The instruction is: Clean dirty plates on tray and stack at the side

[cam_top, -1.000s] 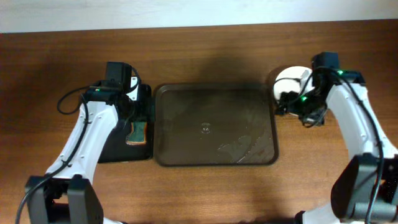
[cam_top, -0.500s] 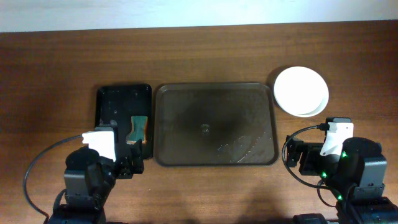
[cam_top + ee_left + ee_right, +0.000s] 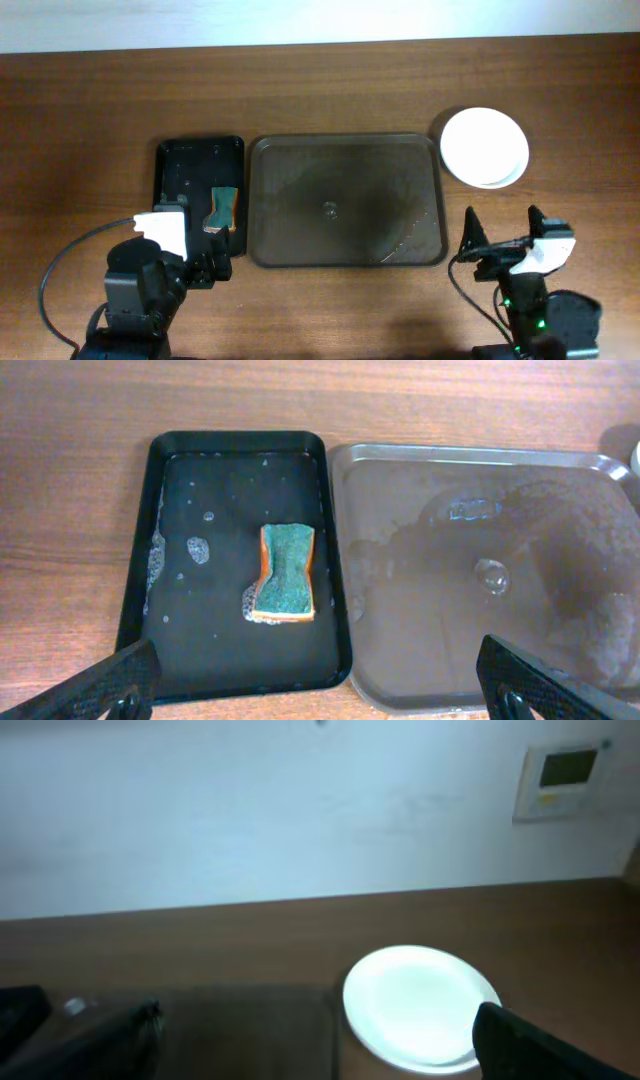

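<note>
The white plates [image 3: 484,147] sit stacked on the table right of the large brown tray [image 3: 345,200]; the top one shows no red smear, and it also shows in the right wrist view [image 3: 420,1008]. The tray holds only water streaks, as the left wrist view [image 3: 480,570] shows. My left gripper [image 3: 205,268] is open and empty near the front edge, below the black tray; its fingertips frame the left wrist view [image 3: 320,695]. My right gripper [image 3: 500,240] is open and empty at the front right, below the plates, and in the right wrist view [image 3: 320,1050] its fingers sit far apart.
A narrow black tray [image 3: 185,170] with soapy water holds a green and orange sponge [image 3: 221,210], also in the left wrist view [image 3: 284,573]. A white wall with a small panel [image 3: 565,775] rises behind the table.
One second ago the left arm reached over the black tray and the right arm over the plates. Both have pulled back to the front edge, and the right gripper has tilted up.
</note>
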Robot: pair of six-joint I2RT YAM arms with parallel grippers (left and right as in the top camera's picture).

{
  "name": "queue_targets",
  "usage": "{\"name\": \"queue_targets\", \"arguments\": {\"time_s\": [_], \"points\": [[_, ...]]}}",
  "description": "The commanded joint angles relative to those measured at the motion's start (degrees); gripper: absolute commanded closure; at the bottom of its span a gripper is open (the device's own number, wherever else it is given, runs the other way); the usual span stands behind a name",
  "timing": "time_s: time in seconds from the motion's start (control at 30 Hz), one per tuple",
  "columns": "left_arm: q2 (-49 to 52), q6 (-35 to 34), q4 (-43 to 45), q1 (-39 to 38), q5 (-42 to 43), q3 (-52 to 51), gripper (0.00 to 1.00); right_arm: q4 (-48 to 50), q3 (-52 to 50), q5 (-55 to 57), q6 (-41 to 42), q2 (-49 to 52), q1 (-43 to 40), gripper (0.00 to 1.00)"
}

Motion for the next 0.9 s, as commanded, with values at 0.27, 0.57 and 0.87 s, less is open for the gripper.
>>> {"name": "queue_targets", "arguments": {"time_s": [0.27,0.57,0.87], "points": [[-0.2,0.92,0.09,0.13,0.22,-0.26,0.01,14.97,-23.28,0.33,-4.85,-8.63,1.18,0.01],[-0.2,0.92,0.09,0.13,0.22,-0.26,0.01,14.97,-23.28,0.31,-4.85,-8.63,1.18,0.01],[-7.72,0.96,3.32,0.13,-2.16,-4.79,0.01,14.97,-23.28,0.31,-4.83,-8.63,1.18,0.01]]}}
